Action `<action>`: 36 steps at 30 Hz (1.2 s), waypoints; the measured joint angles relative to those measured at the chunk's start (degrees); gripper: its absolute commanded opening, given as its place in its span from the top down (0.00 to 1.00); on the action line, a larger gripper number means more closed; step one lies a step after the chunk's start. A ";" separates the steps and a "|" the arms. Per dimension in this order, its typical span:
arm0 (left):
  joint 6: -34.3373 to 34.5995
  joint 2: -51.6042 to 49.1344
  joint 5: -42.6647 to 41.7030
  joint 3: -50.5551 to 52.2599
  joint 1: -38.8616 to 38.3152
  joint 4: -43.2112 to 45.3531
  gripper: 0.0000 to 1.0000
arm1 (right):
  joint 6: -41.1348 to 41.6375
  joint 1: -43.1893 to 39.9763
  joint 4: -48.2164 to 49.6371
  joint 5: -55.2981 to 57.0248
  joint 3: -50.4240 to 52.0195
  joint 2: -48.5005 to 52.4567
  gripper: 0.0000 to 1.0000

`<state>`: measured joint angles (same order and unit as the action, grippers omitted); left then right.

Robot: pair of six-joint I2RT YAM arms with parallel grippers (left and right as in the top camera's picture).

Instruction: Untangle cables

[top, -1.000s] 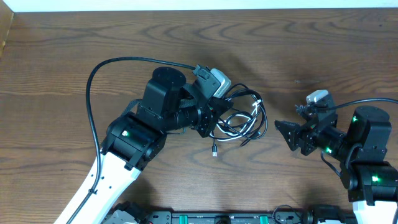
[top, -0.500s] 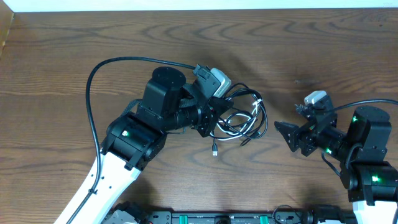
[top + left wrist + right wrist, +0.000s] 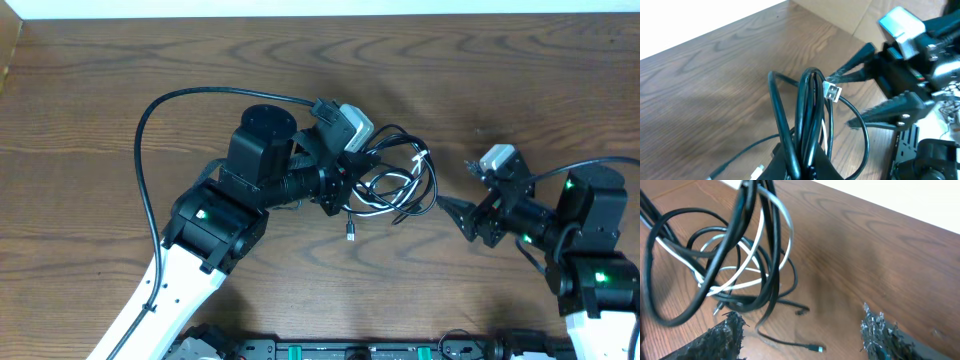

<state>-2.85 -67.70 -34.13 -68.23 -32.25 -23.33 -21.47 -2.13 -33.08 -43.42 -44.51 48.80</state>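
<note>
Compared with a second ago, the left tool (image 3: 343, 188), clamped on the cables (image 3: 398, 178), has drawn the bundle up, and the right tool (image 3: 452, 212), fingers apart, has come nearer to it. Brown wood-grain counter (image 3: 120, 90); white wall (image 3: 300, 8) beyond. The black and white loops hang just ahead of the right tool, with one plug (image 3: 351, 236) dangling beside the left tool.

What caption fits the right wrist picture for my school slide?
The open right gripper faces a tangle of black and white cables hanging over the wooden table.
</note>
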 measured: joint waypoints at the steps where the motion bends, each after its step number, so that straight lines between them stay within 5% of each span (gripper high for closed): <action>1: 0.00 0.00 -0.26 0.00 0.00 0.22 0.93 | -0.13 0.00 0.70 -0.59 0.00 0.63 0.27; 26: -0.13 0.00 -1.62 0.00 0.00 0.66 0.93 | -4.59 0.00 13.92 -6.82 0.00 5.90 0.32; 36: -0.13 0.00 -1.60 0.00 0.00 0.66 0.93 | -4.85 0.00 15.45 0.39 0.00 5.90 0.32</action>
<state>-2.98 -67.70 -35.73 -68.23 -32.25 -22.68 -26.33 -2.13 -17.63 -43.03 -44.51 54.70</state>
